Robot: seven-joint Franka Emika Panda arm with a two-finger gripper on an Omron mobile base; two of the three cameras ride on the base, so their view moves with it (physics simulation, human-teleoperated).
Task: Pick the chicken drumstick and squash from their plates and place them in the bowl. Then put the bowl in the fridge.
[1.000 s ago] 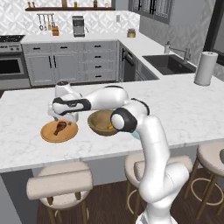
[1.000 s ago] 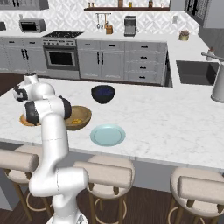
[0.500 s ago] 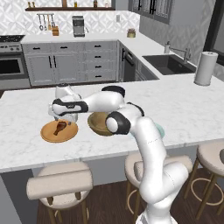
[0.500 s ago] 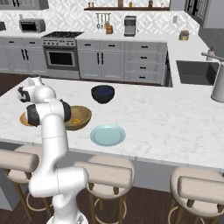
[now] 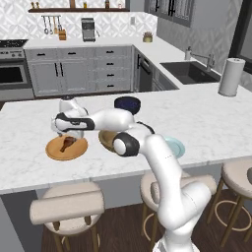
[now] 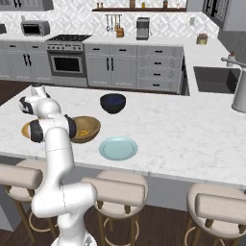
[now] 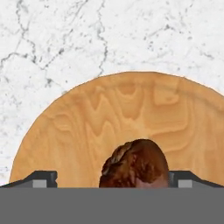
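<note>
You are looking at the knobbly reddish-brown chicken drumstick lying on the grained wooden plate on the marble counter. The gripper is standing open, its fingertips flanking the meat, whose lower part is cut off.
</note>
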